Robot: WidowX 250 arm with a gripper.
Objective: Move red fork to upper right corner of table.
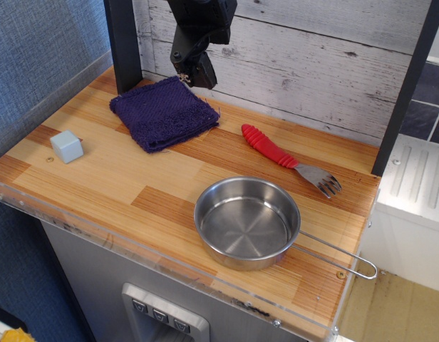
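My hand (193, 70) hangs at the upper middle of the frame, above the purple cloth (163, 112). It holds nothing; whether it's clenched I cannot tell. The red fork (285, 159) lies free on the surface (98, 178), right of centre near the back wall, behind the pan (247, 221).

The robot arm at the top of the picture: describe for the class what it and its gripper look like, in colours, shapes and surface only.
The arm is black throughout, a chunky, boxy housing with hard edges and a slightly glossy surface. It narrows to a small dark gripper with short, stubby fingers. A few pale metallic glints show near the fingertips. No cables, labels or markings can be made out.
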